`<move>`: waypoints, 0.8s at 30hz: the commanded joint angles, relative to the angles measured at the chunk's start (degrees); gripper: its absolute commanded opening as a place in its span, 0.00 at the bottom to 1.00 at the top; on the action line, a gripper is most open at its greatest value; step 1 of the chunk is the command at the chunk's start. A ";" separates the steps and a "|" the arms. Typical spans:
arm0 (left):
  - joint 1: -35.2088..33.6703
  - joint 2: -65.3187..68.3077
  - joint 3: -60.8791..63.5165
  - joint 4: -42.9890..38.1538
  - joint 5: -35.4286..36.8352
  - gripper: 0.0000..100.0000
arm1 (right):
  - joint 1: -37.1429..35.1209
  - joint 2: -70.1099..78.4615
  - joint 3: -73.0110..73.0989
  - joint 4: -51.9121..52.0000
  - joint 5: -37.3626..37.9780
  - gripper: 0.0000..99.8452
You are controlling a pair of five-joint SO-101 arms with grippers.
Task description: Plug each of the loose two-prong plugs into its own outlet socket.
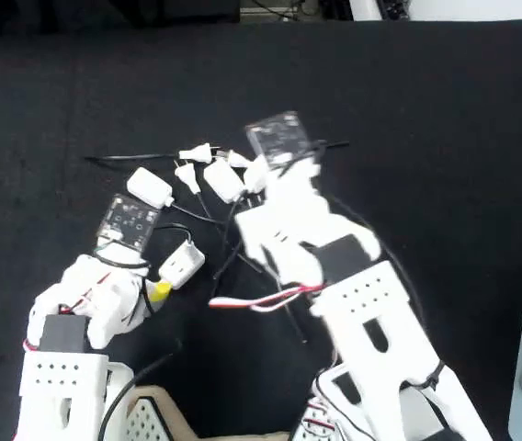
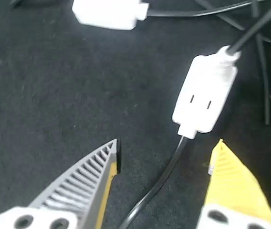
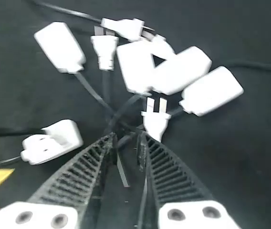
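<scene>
One plug looks plugged in already, so every other pairing is judged still to do. On the black table point(image 1: 445, 110), white sockets and plugs lie heaped, their black cords tangled. The left claw point(image 2: 167, 143) is spread, straddling the cord of one socket point(image 2: 204, 95) just beyond it. The right claw point(image 3: 126, 136) hangs short of a loose plug point(image 3: 155, 121); it grips nothing.

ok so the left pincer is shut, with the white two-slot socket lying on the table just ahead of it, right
Not shut: the left wrist view shows the left pincer open wide. The white two-slot socket does lie on the table just ahead of it.
</scene>
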 commanded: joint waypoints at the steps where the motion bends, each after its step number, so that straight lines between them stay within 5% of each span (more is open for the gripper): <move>1: 3.03 0.09 -3.21 0.26 -1.76 0.31 | 3.43 -1.45 3.82 -6.07 -0.53 0.07; 8: 6.37 3.87 -3.21 -4.13 -1.67 0.31 | 3.69 -1.45 9.36 -13.80 -0.53 0.07; 24: 8.22 53.27 -20.62 -21.27 -1.93 0.31 | 7.47 -1.45 9.71 -14.15 -2.55 0.07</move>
